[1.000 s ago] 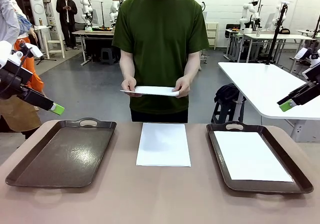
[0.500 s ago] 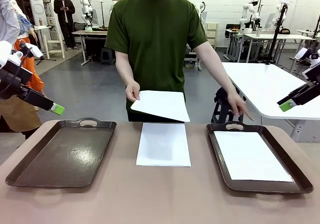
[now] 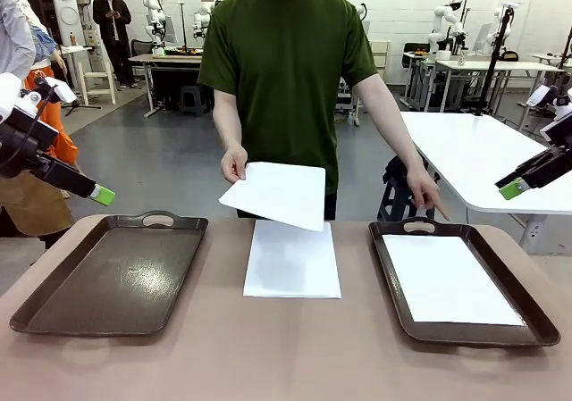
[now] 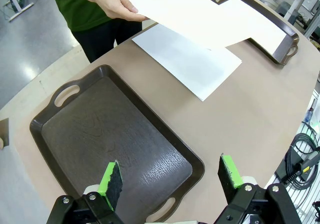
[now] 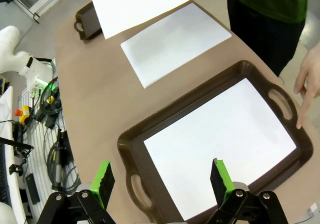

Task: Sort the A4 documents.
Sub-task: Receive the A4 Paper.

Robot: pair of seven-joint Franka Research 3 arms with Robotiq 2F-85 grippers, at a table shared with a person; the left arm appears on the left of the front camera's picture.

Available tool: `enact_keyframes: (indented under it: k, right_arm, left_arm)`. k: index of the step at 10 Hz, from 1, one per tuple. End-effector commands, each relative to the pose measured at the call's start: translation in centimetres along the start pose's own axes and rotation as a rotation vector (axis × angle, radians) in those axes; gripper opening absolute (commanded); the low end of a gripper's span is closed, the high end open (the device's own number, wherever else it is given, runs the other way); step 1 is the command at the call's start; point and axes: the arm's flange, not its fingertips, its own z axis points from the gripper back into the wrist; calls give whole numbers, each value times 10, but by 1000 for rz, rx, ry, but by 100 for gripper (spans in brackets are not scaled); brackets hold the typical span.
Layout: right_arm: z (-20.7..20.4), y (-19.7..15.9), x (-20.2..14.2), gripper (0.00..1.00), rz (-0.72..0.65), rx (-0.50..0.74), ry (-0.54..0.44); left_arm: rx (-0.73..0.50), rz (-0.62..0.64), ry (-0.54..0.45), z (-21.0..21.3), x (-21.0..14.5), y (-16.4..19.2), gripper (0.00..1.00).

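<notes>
The person [image 3: 286,71] held a sheet [image 3: 275,194] over the pile [image 3: 292,260] and pointed at the right tray [image 3: 389,271], maybe its home. The left gripper [image 4: 170,176] and right gripper [image 5: 162,176] hung wide open.

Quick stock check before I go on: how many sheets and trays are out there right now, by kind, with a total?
Dark brown trays: 2 (left tray, right tray)
White A4 documents: 3 (held sheet, table sheet, tray sheet in the right tray)
Total: 5
I cannot tell whether the table sheet is a single sheet or a stack.
</notes>
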Motion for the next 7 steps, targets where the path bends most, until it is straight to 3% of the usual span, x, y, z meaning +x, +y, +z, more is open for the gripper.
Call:
enact_keyframes:
  k: [1,4,7]
  right_arm:
    - [0,0,2,100,2,-8,0]
    - [0,0,0,100,0,0,0]
    - [-9,-17,-2,100,-70,157,-52]
  left_arm:
    - [-11,-16,-7,-1,-1,2,100]
    - [-11,-16,-7,-1,-1,2,100]
    - [-11,-16,-7,-1,-1,2,100]
